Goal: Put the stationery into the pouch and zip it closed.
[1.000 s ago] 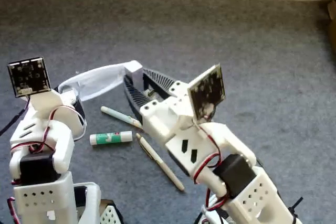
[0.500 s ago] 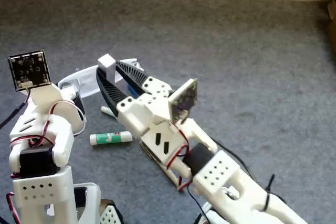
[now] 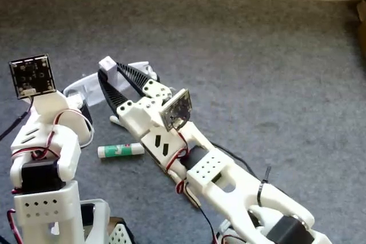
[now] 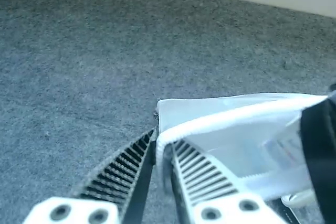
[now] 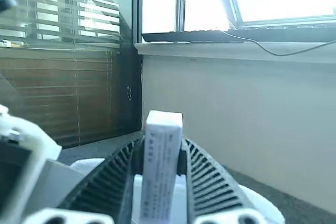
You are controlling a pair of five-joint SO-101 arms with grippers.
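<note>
High view: right jaws clamp a white eraser (image 3: 107,63) over the pouch (image 3: 91,88), left jaws pinch its rim; glue stick (image 3: 120,150) lies outside, zipping not yet done.

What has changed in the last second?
The right gripper, shut on a white eraser, swung left and stretched out from above the pens to over the pouch. Nothing was let go. The left gripper stays clamped on the pouch's rim, and the glue stick and the pen lie where they were.
</note>
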